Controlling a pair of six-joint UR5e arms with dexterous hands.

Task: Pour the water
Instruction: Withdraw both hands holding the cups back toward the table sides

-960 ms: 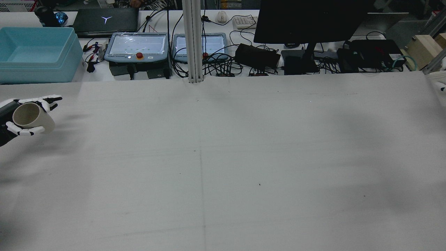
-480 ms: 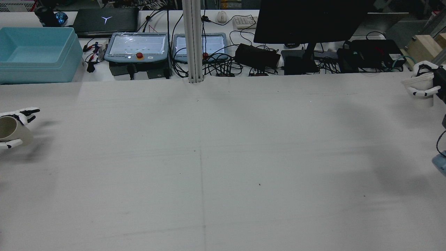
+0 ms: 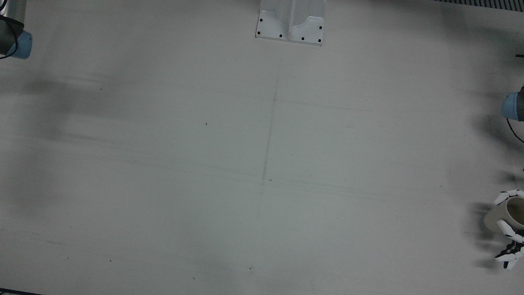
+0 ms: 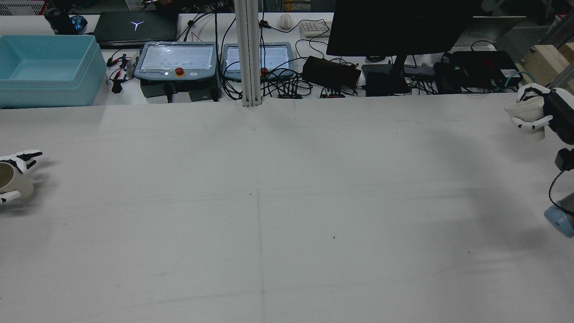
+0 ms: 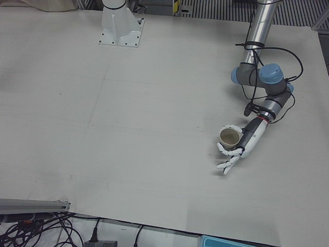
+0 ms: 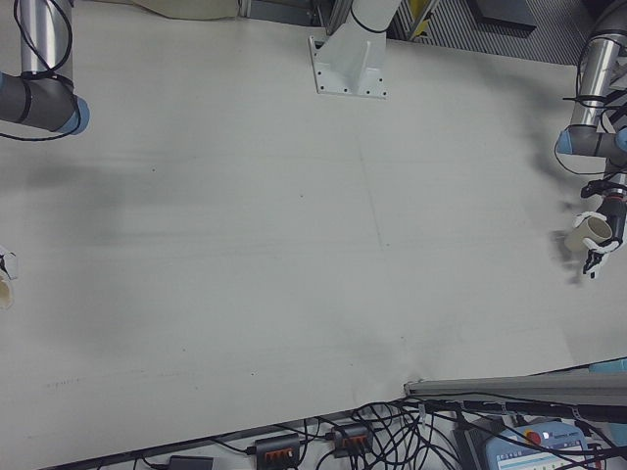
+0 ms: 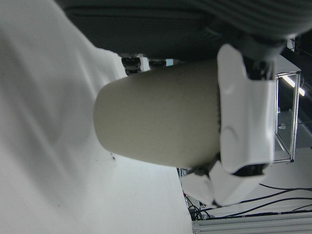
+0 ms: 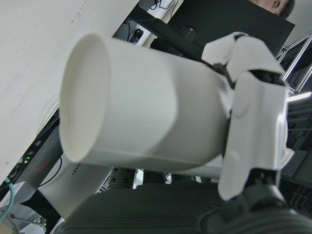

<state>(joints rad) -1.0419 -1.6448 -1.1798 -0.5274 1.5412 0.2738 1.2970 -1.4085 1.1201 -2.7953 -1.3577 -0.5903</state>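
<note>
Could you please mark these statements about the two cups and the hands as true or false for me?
1. The left hand holds a beige cup. True.
2. The right hand is open and holds nothing. False: it is closed on a white cup.
3. Both cups stand on the table at its middle. False: each is held near a side edge.
4. A blue bin sits beyond the table. True.

Counter [image 4: 287,215]: white cloth cover, faint seam lines crossing near centre, few dark specks. White mounting bracket [image 3: 290,24] bolted at robot-side edge. Aluminium post [image 4: 248,54] at far edge.
</note>
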